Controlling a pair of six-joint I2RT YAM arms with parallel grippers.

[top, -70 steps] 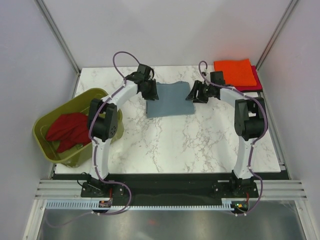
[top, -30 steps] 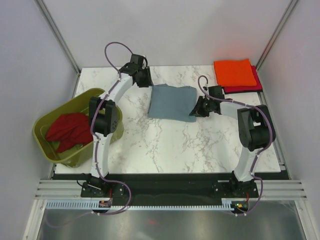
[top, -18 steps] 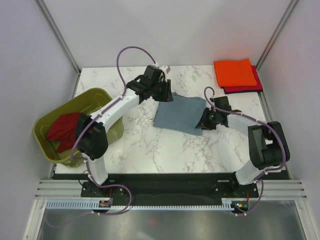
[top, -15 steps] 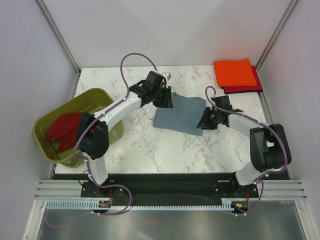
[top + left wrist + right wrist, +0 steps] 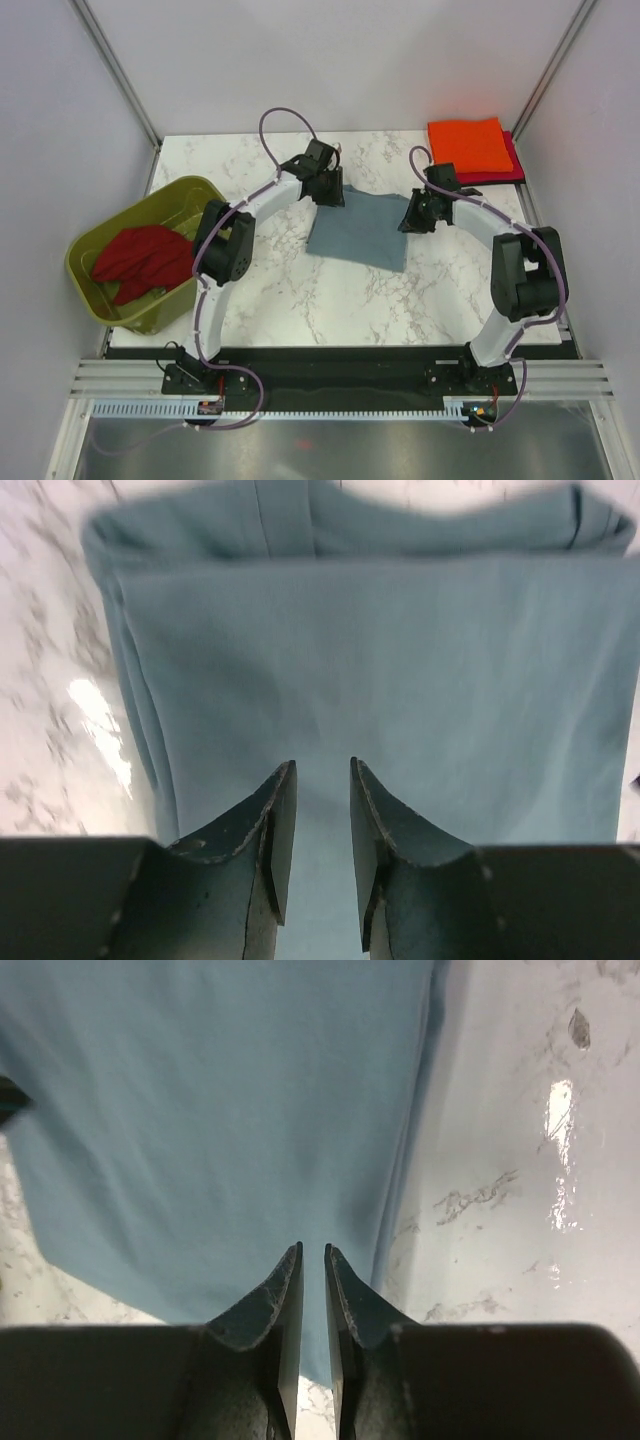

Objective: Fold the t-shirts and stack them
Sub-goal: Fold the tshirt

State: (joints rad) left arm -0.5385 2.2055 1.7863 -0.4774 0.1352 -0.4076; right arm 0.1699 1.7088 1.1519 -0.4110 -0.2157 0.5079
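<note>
The slate blue-grey t-shirt (image 5: 358, 232) lies folded flat mid-table, slightly askew; it fills the left wrist view (image 5: 380, 650) and much of the right wrist view (image 5: 200, 1110). My left gripper (image 5: 326, 191) (image 5: 322, 766) hovers over its far left corner, jaws open with only cloth beneath. At the shirt's right edge, my right gripper (image 5: 414, 217) (image 5: 312, 1248) has its jaws a narrow slit apart, nothing pinched. An orange t-shirt (image 5: 468, 145) sits folded on a magenta-red one (image 5: 503, 172) at the far right corner. A dark red t-shirt (image 5: 140, 262) lies crumpled in the tub.
The olive-green tub (image 5: 85, 240) stands at the table's left edge. White marbled tabletop (image 5: 330, 300) stretches between the blue-grey shirt and the arm bases. Grey walls close in the far side and both flanks.
The blue-grey shirt slid nearer and a little right, ending skewed. My left gripper moved a little right, still over the shirt's left edge. My right gripper shifted to the right edge.
</note>
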